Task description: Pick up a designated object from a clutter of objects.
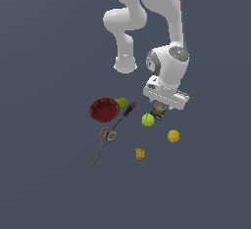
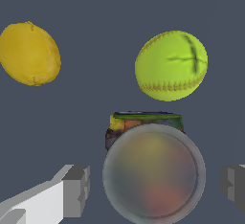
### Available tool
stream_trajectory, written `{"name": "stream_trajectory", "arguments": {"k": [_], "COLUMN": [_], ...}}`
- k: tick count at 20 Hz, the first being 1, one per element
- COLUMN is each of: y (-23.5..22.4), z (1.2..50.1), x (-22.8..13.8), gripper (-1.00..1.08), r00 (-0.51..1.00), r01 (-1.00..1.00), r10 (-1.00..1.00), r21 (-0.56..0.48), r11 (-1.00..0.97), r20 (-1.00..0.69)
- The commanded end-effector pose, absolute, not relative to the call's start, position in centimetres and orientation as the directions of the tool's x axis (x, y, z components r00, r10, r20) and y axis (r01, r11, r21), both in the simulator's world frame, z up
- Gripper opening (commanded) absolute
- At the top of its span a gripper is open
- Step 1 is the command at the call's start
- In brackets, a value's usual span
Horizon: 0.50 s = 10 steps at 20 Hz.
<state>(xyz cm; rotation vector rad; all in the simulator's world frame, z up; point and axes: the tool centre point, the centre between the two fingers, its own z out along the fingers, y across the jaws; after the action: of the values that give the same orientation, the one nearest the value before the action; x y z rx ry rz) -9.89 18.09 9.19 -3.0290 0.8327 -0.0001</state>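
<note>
The designated can (image 2: 153,175) has a grey metallic top and a multicoloured label. In the wrist view it stands directly between my two fingers (image 2: 76,189), with a gap on each side. In the exterior view the can (image 1: 158,114) is partly hidden beneath my gripper (image 1: 159,109), which hangs low over it. My gripper (image 2: 155,184) is open and straddles the can without touching it. The yellow-green ball (image 2: 171,65) lies just beyond the can, close to it.
The yellow round fruit (image 1: 173,136) lies a short way off and also shows in the wrist view (image 2: 29,53). The ball (image 1: 147,120) lies beside the can. A red bowl (image 1: 104,110), green fruit (image 1: 121,103), screwdriver (image 1: 126,111), scissors (image 1: 104,142) and yellow block (image 1: 140,153) lie toward the exterior view's left.
</note>
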Motion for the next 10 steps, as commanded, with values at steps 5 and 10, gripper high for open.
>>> {"name": "stream_trajectory", "arguments": {"k": [5, 10], "y": [18.1, 18.1], "z": [6.5, 5.9], "x": [-10.0, -10.0], "gripper": [1.0, 1.0], "r00": [0.859, 0.859], "r01": [-0.512, -0.513], "r10": [-0.512, -0.513], "r21": [0.0, 0.0], "r11": [-0.859, -0.859], "r20": [-0.001, 0.0]}}
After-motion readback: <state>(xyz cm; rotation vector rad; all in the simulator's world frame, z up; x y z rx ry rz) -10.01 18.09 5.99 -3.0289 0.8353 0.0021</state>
